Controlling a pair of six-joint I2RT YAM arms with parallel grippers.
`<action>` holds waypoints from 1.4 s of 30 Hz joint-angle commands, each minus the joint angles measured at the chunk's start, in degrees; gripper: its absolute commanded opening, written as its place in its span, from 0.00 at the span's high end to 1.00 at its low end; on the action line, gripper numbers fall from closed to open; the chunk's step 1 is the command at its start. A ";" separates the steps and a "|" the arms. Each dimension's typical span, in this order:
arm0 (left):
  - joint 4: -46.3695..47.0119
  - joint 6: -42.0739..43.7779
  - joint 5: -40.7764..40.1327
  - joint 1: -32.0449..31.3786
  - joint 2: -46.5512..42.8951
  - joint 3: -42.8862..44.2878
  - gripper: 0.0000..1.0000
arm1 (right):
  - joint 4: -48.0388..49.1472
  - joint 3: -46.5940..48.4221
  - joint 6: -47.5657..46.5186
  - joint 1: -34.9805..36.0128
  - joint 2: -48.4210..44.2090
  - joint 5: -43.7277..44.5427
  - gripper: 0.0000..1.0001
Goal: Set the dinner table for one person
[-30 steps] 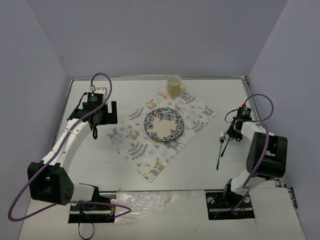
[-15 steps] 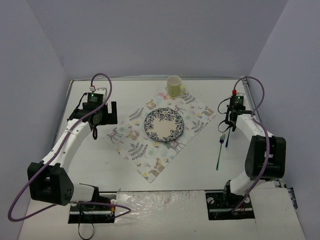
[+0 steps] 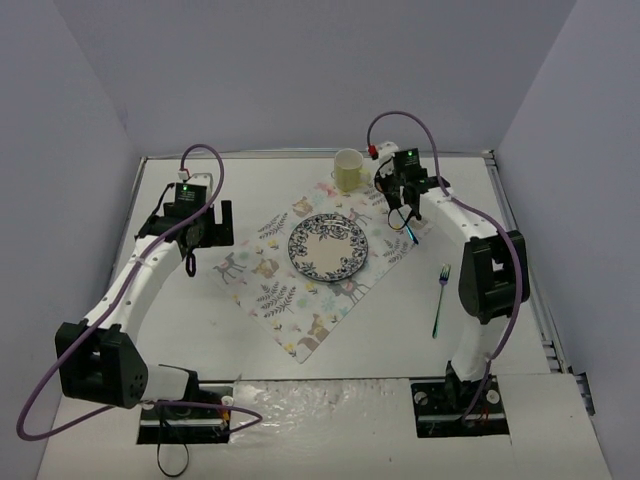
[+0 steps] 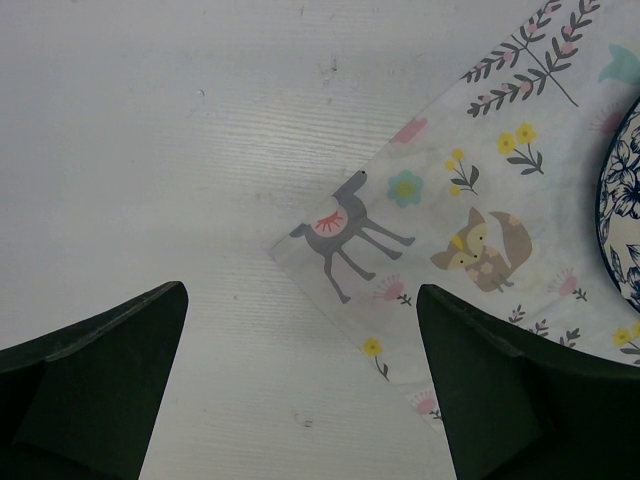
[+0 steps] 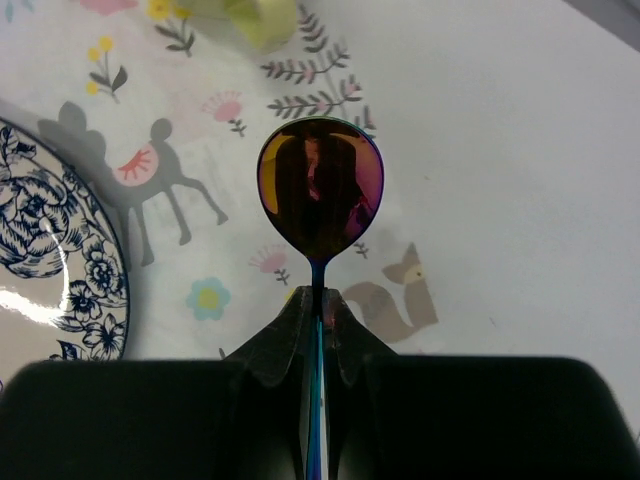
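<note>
Spoon (image 5: 320, 200): likely light, stiff, slick metal; right fingers (image 5: 272, 348) pinch its handle; left fingers (image 4: 100, 390) wide over table (image 4: 150, 120).

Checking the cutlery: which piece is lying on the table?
The iridescent metal fork, right of the animal-print placemat; the iridescent spoon is clamped in the right gripper.

I see a glossy, iridescent metal spoon (image 5: 320, 190), a glazed plate (image 3: 329, 247), a matt printed cloth placemat (image 4: 500, 200) and a matt white dinner table (image 4: 150, 120).
</note>
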 commanded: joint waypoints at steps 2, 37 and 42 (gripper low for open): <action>1.95 0.34 -2.12 0.29 -2.17 1.59 0.03 | -2.53 7.94 -6.91 2.05 6.52 -4.83 1.00; 1.47 0.55 -2.61 0.29 -0.50 1.85 0.03 | -4.82 16.81 -12.28 1.12 20.91 -7.72 1.00; 1.48 0.61 -2.62 0.29 -0.47 1.83 0.03 | -4.82 16.58 -12.88 1.09 20.94 -7.20 0.95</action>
